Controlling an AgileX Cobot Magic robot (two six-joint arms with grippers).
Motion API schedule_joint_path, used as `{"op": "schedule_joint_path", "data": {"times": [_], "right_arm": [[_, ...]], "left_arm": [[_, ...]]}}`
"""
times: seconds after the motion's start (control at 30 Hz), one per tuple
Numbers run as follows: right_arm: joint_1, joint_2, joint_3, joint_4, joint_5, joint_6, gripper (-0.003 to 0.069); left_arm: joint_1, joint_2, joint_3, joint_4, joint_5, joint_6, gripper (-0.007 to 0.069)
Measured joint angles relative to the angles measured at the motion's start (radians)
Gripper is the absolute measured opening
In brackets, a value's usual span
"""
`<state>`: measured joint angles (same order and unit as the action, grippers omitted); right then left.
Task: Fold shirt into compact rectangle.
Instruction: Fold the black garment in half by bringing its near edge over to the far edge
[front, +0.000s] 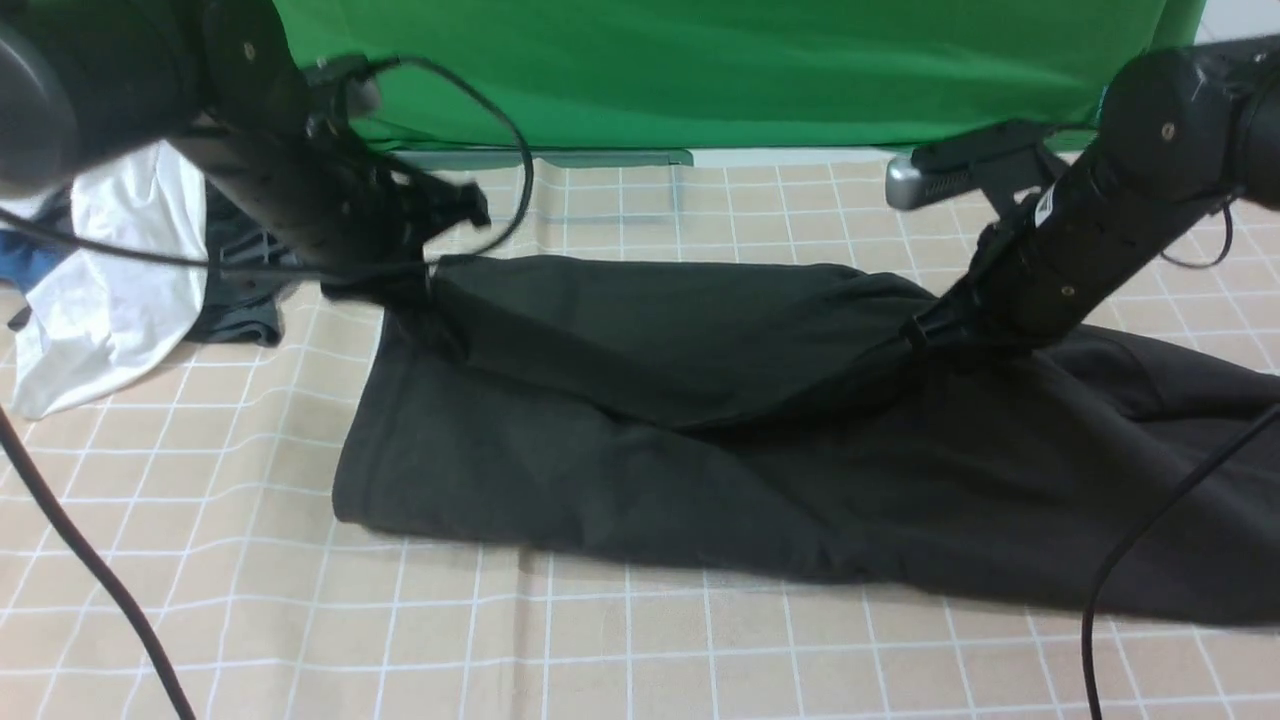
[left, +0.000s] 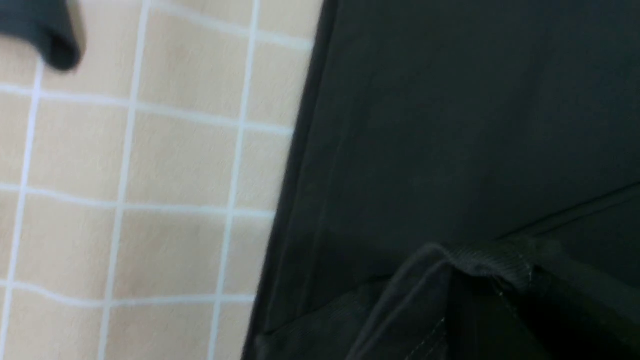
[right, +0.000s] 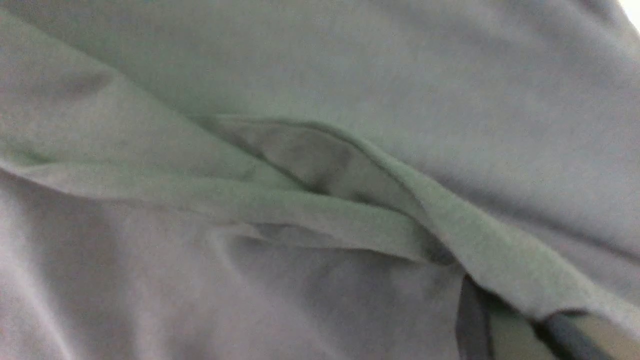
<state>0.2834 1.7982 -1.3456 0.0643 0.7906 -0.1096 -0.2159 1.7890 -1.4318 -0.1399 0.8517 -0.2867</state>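
Observation:
The black shirt lies stretched across the checked cloth, its right end running out of the front view. My left gripper is shut on its far left edge and holds that edge a little off the table. My right gripper is shut on a bunch of the shirt's far edge further right. A raised band of cloth spans between the two. In the left wrist view the shirt shows a ribbed, stitched edge bunched at the jaws. The right wrist view is filled with shirt cloth and its folds; the fingertips show at the lower right.
A white garment, a smaller dark grey garment and blue cloth lie piled at the far left. A green backdrop closes the far side. Black cables hang over the beige checked tablecloth on both sides.

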Motion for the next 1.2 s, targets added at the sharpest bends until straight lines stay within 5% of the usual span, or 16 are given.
{"op": "schedule_joint_path", "data": {"times": [0.43,0.93,1.2], "right_arm": [[-0.079,0.097,-0.191,-0.004,0.050,-0.046,0.0046],[-0.079,0.250,-0.245,-0.004,-0.066,-0.052,0.0046],[-0.079,0.278,-0.246,-0.006,-0.195,-0.052,0.0157]], "left_arm": [[0.097,0.079,-0.121,-0.065,-0.016,-0.006,0.0034],[0.098,0.223,-0.124,-0.084,-0.269,-0.006,0.0048],[0.106,0.226,-0.124,-0.081,-0.338,0.000,0.0242]]}}
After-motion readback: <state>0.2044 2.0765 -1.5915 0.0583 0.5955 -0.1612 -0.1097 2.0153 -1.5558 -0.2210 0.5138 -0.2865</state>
